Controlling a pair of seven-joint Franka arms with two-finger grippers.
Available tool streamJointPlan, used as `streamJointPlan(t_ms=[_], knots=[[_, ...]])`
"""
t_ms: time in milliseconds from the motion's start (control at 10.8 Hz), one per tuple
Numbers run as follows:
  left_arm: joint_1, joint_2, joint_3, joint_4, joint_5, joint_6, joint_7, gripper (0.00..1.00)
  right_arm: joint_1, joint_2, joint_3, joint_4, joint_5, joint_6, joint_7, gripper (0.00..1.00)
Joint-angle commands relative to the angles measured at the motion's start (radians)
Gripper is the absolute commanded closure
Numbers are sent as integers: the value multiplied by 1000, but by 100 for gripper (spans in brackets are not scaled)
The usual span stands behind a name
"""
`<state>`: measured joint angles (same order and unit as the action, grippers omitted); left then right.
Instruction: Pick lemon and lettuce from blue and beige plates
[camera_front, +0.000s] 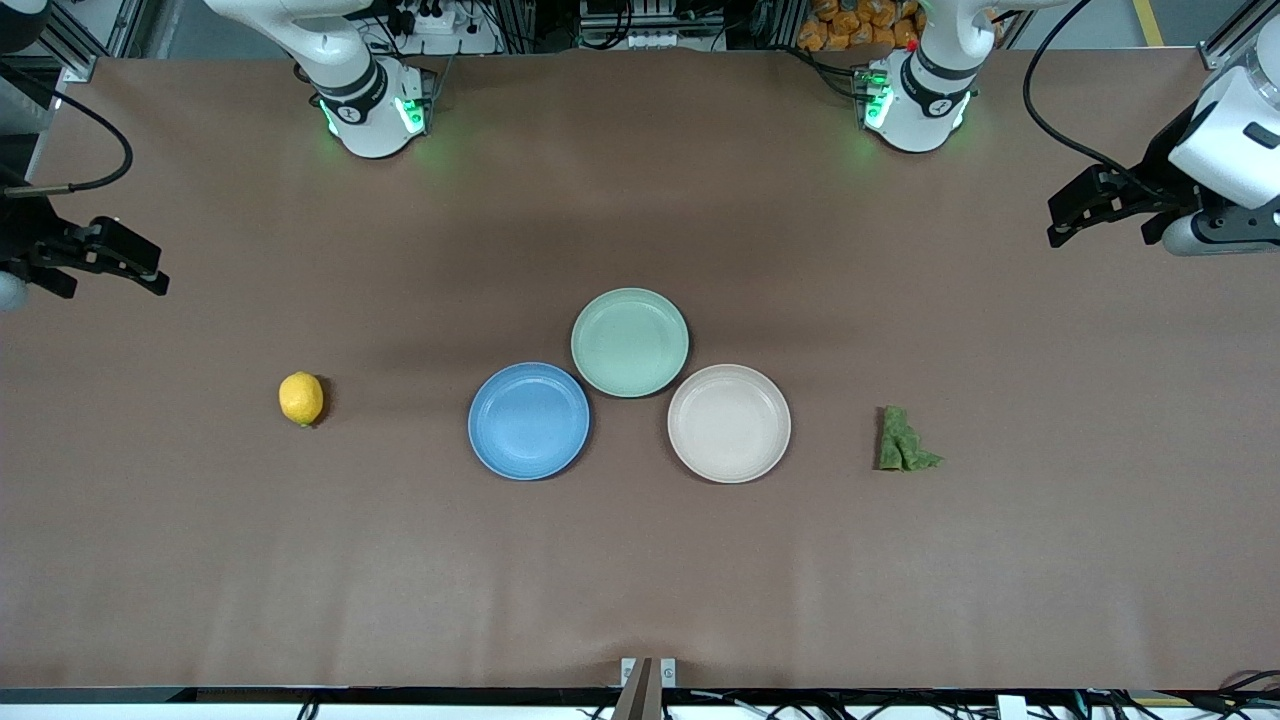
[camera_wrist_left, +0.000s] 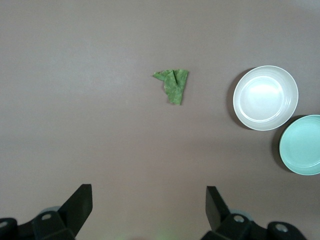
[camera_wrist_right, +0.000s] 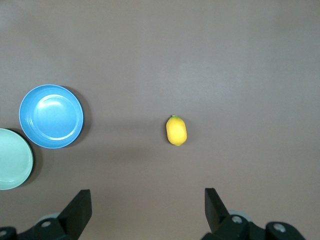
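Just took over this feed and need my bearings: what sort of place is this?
Most likely a robotics lab bench: two Franka arms bolted along a paper-covered table, aluminium framing and cabling at the edge, and staged props: lemon, lettuce, three plastic plates.

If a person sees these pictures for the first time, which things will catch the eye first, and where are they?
Three empty plates cluster mid-table: the blue plate and beige plate nearer the front camera, the green plate between them, farther back. The bright lemon lies on the bare table toward the right arm's end, the lettuce toward the left arm's end. The left gripper and right gripper wait open at the table's ends.
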<state>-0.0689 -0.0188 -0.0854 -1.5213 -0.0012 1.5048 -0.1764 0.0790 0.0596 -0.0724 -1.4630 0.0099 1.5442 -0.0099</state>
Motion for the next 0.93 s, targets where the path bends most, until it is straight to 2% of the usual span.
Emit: streamJointPlan(t_ms=[0, 833], knots=[[6, -16, -2, 9, -6, -21, 32, 0, 16, 8, -6, 35, -16, -24, 19, 0], [6, -26, -5, 10, -13, -21, 31, 0, 18, 11, -4, 40, -15, -26, 21, 0]])
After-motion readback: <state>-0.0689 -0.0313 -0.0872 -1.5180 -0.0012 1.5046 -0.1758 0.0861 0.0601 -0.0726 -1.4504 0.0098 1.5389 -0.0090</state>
